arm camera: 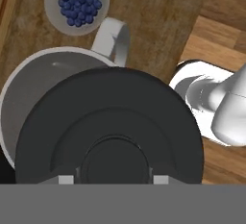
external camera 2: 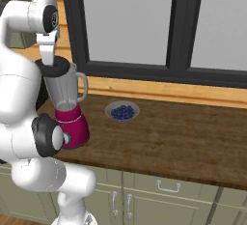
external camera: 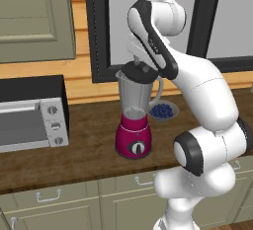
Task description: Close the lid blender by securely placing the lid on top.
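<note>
one lid (arm camera: 110, 122), round black disc w/ a raised centre knob, sits under the pincer (arm camera: 113, 180) right at the jar rim of the blender (external camera: 134, 120); in the hand view the two fingertips flank the knob, looks like they're clamped on it, tho the tips are mostly cut off at the bottom edge. the lid isn't centred yet: in the hand view a crescent of open jar shows at about 10 o'clock, so the disc is offset toward 4 o'clock relative to the rim. in the left base view it looks slightly tilted on the rim, can't tell if it's touching all round. handling, as a guess: lid is light, stiff, prob smooth plastic, so the knob is the right spot to hold and it could twist or slip if pushed off-axis. jar is clear grey, tapered, side handle, on a magenta base w/ a round silver dial; top-heavy-ish, a sideways shove could tip it. bowl of blueberries (external camera 2: 122, 111) sits on the wooden surface (external camera 2: 183, 137) near the blender, at about 12 o'clock in the hand view. toaster oven (external camera: 30, 118) is well apart at 9 o'clock in the left base view.
</note>
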You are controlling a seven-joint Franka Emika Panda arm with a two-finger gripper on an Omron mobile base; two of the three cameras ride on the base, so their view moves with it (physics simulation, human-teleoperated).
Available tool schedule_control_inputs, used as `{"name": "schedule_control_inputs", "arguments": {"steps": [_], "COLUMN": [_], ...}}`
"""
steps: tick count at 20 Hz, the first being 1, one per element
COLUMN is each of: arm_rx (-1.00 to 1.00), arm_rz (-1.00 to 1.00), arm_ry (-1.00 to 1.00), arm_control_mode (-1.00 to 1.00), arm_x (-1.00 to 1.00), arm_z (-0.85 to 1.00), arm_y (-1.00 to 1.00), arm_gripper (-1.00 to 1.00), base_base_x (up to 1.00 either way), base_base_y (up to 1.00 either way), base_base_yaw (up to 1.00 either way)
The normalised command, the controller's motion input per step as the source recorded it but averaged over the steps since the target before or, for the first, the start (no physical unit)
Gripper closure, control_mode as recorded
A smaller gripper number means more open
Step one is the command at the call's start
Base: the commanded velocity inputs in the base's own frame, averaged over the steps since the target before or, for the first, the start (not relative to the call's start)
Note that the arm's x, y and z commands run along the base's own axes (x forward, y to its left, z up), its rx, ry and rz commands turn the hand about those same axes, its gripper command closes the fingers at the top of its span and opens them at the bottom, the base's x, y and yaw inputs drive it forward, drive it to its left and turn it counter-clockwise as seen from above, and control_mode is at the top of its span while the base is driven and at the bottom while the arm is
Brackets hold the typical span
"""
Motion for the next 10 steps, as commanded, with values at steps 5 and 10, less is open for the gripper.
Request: {"name": "schedule_control_inputs", "arguments": {"steps": [5,10], "arm_rx": [-0.08,-0.06], "arm_rz": [-0.01,0.00], "arm_ry": [0.00,-0.09], "arm_control_mode": [-1.00,-1.00], "arm_x": [0.01,0.13], "arm_z": [0.00,0.00], "arm_y": [0.00,0.01], "arm_gripper": [1.00,1.00], "base_base_x": [0.00,0.00], "base_base_y": [0.00,0.00], "base_base_yaw": [0.00,0.00]}}
